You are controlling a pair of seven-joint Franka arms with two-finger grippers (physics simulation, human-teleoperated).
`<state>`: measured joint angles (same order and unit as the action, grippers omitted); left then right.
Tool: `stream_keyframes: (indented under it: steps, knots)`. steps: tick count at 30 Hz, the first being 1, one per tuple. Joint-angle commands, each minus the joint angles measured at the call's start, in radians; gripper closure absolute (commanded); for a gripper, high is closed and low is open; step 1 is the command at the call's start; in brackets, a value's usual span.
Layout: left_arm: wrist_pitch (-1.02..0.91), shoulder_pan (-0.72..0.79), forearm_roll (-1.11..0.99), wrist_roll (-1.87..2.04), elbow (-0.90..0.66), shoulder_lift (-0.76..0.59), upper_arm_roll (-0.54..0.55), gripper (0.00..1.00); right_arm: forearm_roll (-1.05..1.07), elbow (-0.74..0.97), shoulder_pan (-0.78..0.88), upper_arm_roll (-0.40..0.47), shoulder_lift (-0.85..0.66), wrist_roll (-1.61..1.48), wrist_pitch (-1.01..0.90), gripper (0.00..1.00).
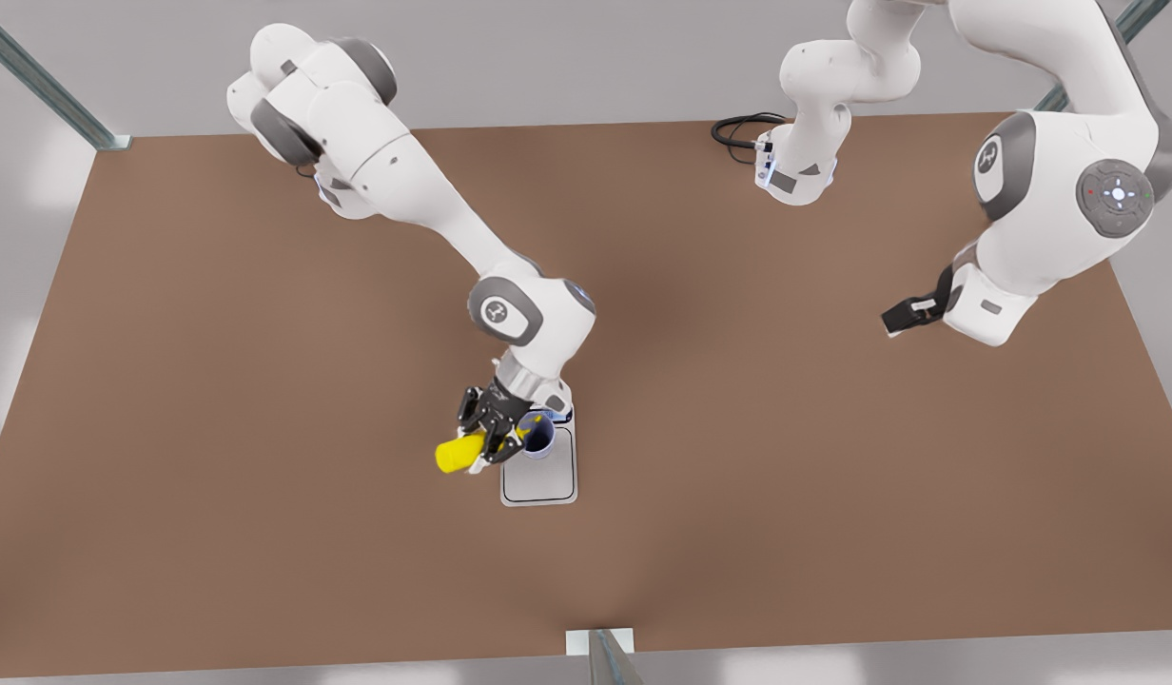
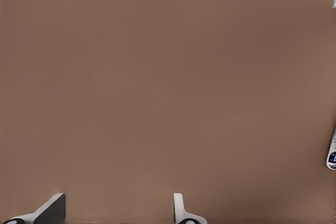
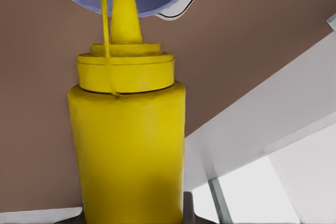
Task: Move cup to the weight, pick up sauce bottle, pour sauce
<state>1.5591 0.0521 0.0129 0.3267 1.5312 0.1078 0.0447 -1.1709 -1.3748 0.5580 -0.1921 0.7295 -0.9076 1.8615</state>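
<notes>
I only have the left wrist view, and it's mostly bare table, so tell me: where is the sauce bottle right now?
Observer: The right gripper holds the sauce bottle tipped over near the table's middle, its nozzle over the cup's mouth.
Operator: Is the cup on the weight?
Observer: Yes, the cup stands on the weight, at the end nearest that gripper.
Operator: And where's my arm in all this?
Observer: The left gripper waits open above the table toward the front view's right, well away from the cup.
</notes>
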Motion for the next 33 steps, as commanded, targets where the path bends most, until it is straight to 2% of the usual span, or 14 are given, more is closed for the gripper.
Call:
stream_keyframes:
  steps: [1,10,13,19,28,32,33]
  knots:
    - [-0.002,0.003,0.009,0.002,0.0,0.0,0.001,0.0,-0.004,0.0,0.0,0.0,0.002,0.006,-0.002,0.5]
    - [-0.007,0.006,0.01,0.002,0.001,0.0,0.001,0.0,-0.015,0.0,-0.004,0.002,0.001,0.01,-0.001,0.5]
    - [-0.014,0.006,0.01,0.0,0.001,0.0,0.001,0.0,0.053,0.028,-0.052,0.002,-0.015,0.003,-0.001,0.5]
    - [-0.025,0.011,0.01,0.012,0.001,-0.007,0.003,0.0,0.468,0.057,-0.228,0.002,-0.065,-0.102,0.01,0.5]
    - [-0.021,0.009,0.009,-0.002,0.035,-0.04,0.0,0.0,1.18,0.057,-0.598,0.002,-0.094,-0.72,0.073,0.5]
    - [-0.021,0.009,0.007,-0.002,0.035,-0.04,0.0,0.0,1.55,-0.027,-0.722,0.006,-0.062,-1.027,0.073,0.5]
    - [-0.022,0.009,0.007,-0.002,0.035,-0.04,-0.002,0.0,1.663,-0.078,-0.737,0.031,-0.062,-1.1,0.073,0.5]
